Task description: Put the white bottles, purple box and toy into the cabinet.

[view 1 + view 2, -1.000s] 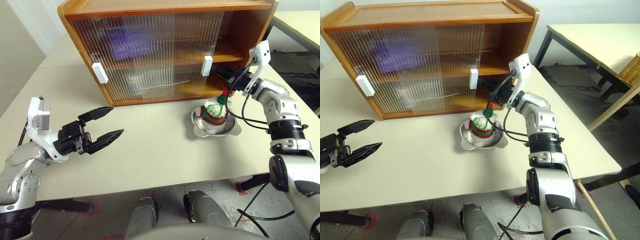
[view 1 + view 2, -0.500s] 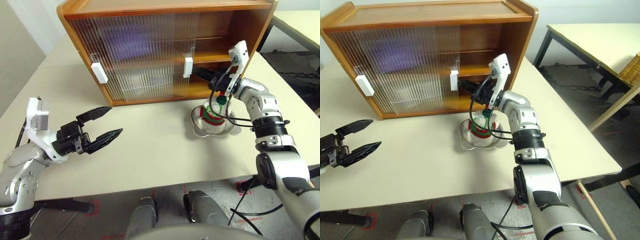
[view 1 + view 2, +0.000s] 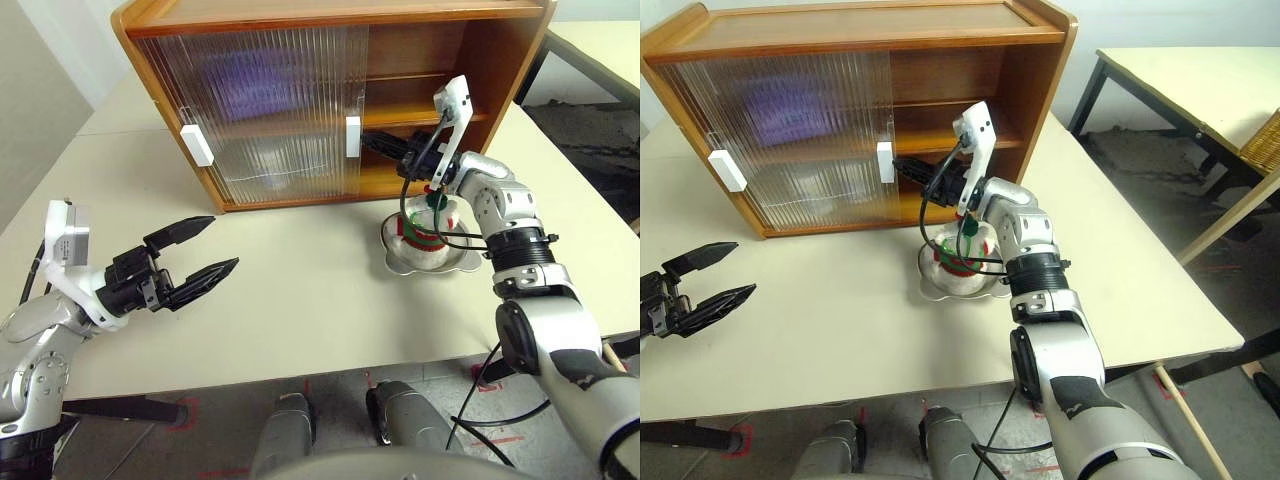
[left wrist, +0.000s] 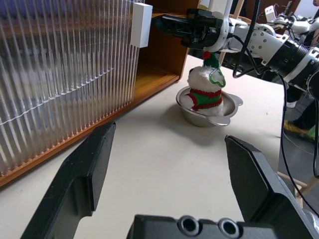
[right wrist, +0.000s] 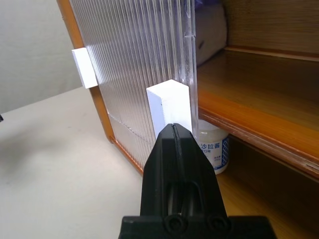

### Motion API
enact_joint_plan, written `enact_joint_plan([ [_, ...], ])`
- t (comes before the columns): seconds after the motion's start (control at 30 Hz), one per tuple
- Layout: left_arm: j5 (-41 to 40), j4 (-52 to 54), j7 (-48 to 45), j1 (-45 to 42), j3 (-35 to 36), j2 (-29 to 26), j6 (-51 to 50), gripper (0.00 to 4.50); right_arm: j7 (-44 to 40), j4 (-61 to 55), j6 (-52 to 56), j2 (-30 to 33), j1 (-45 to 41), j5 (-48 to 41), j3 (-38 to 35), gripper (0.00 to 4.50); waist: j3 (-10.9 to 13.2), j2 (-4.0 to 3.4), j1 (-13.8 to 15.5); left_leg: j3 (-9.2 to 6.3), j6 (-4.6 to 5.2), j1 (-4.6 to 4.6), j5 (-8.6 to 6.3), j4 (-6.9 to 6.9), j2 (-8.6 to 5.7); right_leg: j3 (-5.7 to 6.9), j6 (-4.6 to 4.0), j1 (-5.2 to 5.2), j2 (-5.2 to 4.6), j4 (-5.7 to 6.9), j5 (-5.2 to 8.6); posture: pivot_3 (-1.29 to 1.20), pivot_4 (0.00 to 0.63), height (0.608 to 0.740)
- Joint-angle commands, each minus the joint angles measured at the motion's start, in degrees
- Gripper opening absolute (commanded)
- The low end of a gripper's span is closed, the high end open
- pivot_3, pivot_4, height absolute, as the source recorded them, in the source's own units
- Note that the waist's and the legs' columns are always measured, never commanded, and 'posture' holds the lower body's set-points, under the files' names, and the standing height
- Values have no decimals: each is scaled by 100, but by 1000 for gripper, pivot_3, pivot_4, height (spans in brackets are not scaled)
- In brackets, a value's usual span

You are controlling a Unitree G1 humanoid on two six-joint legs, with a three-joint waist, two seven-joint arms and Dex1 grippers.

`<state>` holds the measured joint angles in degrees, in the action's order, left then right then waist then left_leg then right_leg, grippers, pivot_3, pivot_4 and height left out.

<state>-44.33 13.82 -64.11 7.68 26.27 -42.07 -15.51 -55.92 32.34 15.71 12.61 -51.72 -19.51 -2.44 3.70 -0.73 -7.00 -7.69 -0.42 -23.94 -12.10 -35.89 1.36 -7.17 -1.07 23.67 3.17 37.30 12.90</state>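
The wooden cabinet (image 3: 500, 60) stands at the back of the table. My right gripper (image 3: 369, 141) is shut, its tips pressed against the white handle (image 5: 168, 107) of the right sliding door (image 3: 300, 110); the cabinet's right part stands uncovered. A white bottle (image 5: 215, 148) sits on the lower shelf just behind that door. The purple box (image 3: 250, 85) shows as a lilac blur behind the ribbed doors on the upper shelf. The toy (image 3: 427, 222), with a green hat and red-green band, sits in a metal bowl on the table under my right forearm. My left gripper (image 3: 220, 244) hovers open and empty over the table's left side.
The shallow metal bowl (image 3: 405, 262) lies in front of the cabinet's open right end. The left door's white handle (image 3: 197, 145) is at the cabinet's left. A second table (image 3: 1200, 80) and a wicker chair (image 3: 1262, 140) stand off to the right.
My right gripper has moved left with the door handle, and the right door has slid left, uncovering more of the cabinet's right side. The left gripper has stayed put.
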Motion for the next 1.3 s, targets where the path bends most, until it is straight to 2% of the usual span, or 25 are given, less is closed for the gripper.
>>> enact_joint_plan([
  [0.03, 64, 110, -2, 50, 47, -33, 34, 4500, -77, -159, 135, -99, -58, -16, 176, 23, 0, 0, -3, 0, 0, 0, 0, 4, 8, 0, -8, 5, 8, 3, -3, -113, 88, 740],
  [0.17, 69, 135, 24, 77, 52, -3, 57, 4500, -301, -284, 244, 179, 42, -82, 125, 23, 0, 0, 19, 0, 0, 4, 0, 7, 38, 5, -31, 9, 37, 9, -8, -111, 83, 740],
  [0.27, 94, 130, 40, 82, 54, 25, 101, 4500, -786, -570, 670, 563, 246, -372, 43, 593, -1, 1, 82, 0, -1, 3, 1, 6, 47, 8, -35, 9, 46, 9, -9, -112, 81, 740],
  [0.47, 106, 63, 11, 30, 7, 16, 131, 4500, -1401, -1345, 1514, 1608, 733, -838, -115, 2733, -3, 5, 191, 10, -58, 3, 18, -4, 47, 3, -30, 0, 46, 7, -8, -127, 81, 740],
  [0.6, 113, -23, -59, -10, -3, -18, 135, 4500, -1104, -1791, 1985, 2220, 967, -875, -327, 4245, -3, 5, 190, 13, -72, 8, 26, -7, 46, 1, -25, -5, 47, 8, -16, -142, 81, 740],
  [0.63, 117, -45, -77, -20, -5, -23, 138, 4500, -991, -1911, 2088, 2333, 1030, -877, -387, 4467, -3, 6, 189, 13, -72, 11, 27, -7, 47, 1, -25, -10, 47, 8, -17, -142, 81, 740],
  [0.7, 141, -94, -110, -43, -29, -23, 159, 4500, -792, -2297, 2352, 2400, 1282, -1197, -753, 4467, -3, 6, 189, 12, -72, 22, 27, -7, 50, 1, -24, -21, 52, 8, -17, -142, 84, 740],
  [0.77, 175, -153, -135, -80, -67, -13, 187, 4500, -201, -2836, 3011, 2358, 1536, -1684, -1304, 4467, -3, 6, 190, 12, -72, 26, 26, -6, 55, -1, 18, -26, 63, 7, 8, -146, 87, 740],
  [0.87, 213, -157, -177, -60, -84, 10, 200, 4500, 530, -3501, 4068, 2516, 1740, -2116, -1687, 4467, -3, 6, 190, 15, -75, 29, 25, -9, 68, -9, 27, -30, 92, 6, 13, -148, 87, 740],
  [0.93, 237, -175, -198, -54, -88, 14, 212, 4500, 892, -3892, 5069, 2917, 1978, -2196, -1629, 4467, -1, 9, 190, 16, -76, 34, 24, -9, 78, -9, 27, -34, 102, 6, 13, -151, 94, 740],
  [1.07, 265, -205, -219, -66, -86, -5, 217, 4500, 520, -4163, 5318, 3588, 2527, -2288, -1285, 4467, 3, 17, 196, 16, -93, 39, 14, -7, 83, -2, 27, -47, 112, -2, 21, -155, 94, 740],
  [1.23, 261, -201, -227, -77, -85, -27, 192, 4500, 408, -4364, 5139, 4028, 2557, -2115, -876, 4467, 5, 9, 148, 21, -111, 34, 3, -6, 83, -9, 31, -34, 114, -2, 24, -163, 95, 740],
  [1.3, 258, -196, -223, -149, -106, -56, 172, 4500, 498, -4481, 5218, 4204, 2467, -1972, -502, 4467, 4, 11, 141, 20, -118, 33, -1, -6, 85, -8, 33, -34, 118, -6, 29, -163, 95, 740],
])
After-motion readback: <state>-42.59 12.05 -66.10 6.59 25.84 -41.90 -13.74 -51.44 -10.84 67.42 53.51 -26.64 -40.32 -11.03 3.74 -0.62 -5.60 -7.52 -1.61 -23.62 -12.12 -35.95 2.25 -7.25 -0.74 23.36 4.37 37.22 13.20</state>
